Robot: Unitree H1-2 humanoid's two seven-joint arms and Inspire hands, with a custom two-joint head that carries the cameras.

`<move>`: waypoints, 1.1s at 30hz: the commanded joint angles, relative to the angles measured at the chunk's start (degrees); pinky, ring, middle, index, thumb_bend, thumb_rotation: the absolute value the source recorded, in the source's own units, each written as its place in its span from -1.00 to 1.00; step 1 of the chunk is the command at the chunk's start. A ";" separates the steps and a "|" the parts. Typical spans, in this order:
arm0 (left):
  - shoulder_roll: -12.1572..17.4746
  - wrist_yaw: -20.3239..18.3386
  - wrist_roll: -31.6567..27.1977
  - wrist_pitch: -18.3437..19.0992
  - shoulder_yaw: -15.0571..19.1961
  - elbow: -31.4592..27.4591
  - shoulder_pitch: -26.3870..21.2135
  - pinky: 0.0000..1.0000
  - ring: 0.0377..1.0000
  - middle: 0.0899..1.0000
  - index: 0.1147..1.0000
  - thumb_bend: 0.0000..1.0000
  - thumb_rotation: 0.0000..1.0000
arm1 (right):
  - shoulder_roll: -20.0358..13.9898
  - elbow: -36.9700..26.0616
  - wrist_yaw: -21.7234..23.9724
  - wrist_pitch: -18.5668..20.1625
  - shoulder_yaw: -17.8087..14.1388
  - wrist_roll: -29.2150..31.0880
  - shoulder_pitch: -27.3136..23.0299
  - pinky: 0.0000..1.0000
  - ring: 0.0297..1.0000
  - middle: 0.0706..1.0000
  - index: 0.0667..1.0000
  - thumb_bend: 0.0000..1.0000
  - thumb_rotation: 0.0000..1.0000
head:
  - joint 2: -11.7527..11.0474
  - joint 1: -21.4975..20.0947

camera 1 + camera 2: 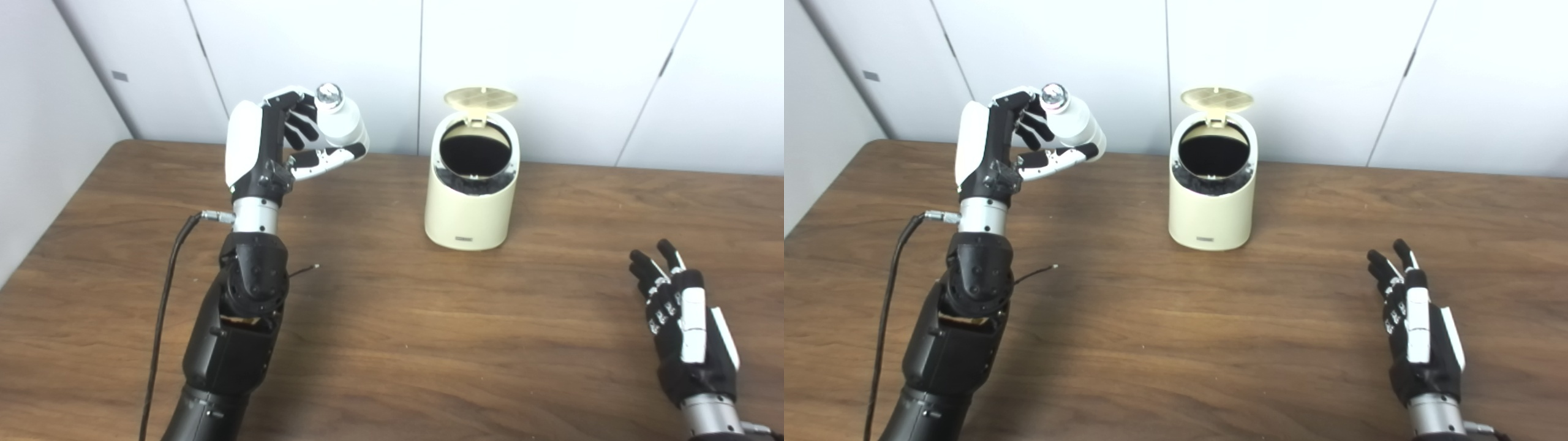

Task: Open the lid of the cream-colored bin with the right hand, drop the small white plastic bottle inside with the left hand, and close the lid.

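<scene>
The cream-colored bin [470, 202] stands on the table near the back centre, its round lid [481, 99] swung up and open, the dark inside showing. My left hand [288, 144] is raised well above the table, left of the bin, shut on the small white plastic bottle [340, 119], which lies tilted with its silver cap toward the camera. My right hand [683, 312] is open and empty, fingers pointing up, low at the front right, far from the bin. Both hands also show in the right eye view: left hand [1020, 144], right hand [1415, 318].
The brown wooden table [398, 343] runs to a white panelled wall at the back. A black cable [168, 275] hangs beside my left forearm.
</scene>
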 commanded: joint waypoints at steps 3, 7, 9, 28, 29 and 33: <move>-0.28 -1.17 1.86 -0.65 -0.76 -4.29 -1.54 -0.32 -0.17 -0.09 -0.19 -0.05 -1.00 | 0.27 -0.17 -0.36 -3.84 0.11 -0.39 -0.87 1.00 0.86 0.75 0.92 0.19 0.91 | -0.16 -0.51; -1.68 -2.20 1.20 -0.99 -1.23 -5.50 -1.70 -0.38 -0.20 -0.06 -0.14 -0.05 -1.00 | 0.40 0.79 -0.64 -4.31 0.34 -0.93 -1.10 1.00 0.85 0.75 0.92 0.22 0.91 | -0.33 -1.11; -2.53 -2.50 0.91 -1.31 -1.40 -5.72 -1.99 -0.39 -0.21 -0.06 -0.13 -0.06 -1.00 | 0.40 1.55 -0.67 -5.02 0.42 -1.24 -1.25 1.00 0.85 0.75 0.92 0.23 0.91 | -0.39 -1.36; -6.59 -2.40 3.60 -4.69 -4.95 -0.36 -6.24 -0.41 -0.20 -0.02 -0.13 -0.06 -1.00 | 0.77 4.81 -1.60 -7.80 1.72 -2.84 -1.93 1.00 0.85 0.75 0.92 0.28 0.86 | -1.25 -3.26; -6.87 -2.32 3.56 -4.72 -4.97 0.26 -6.46 -0.40 -0.20 -0.02 -0.13 -0.06 -1.00 | 0.81 4.87 -1.63 -7.78 1.76 -2.77 -2.01 1.00 0.85 0.75 0.92 0.29 0.86 | -1.26 -3.32; -7.68 -1.90 3.60 -5.45 -5.01 2.47 -7.24 -0.38 -0.22 -0.04 -0.12 -0.06 -1.00 | 0.98 4.85 -1.88 -7.81 2.01 -3.26 -2.03 1.00 0.85 0.75 0.93 0.29 0.86 | -1.36 -3.70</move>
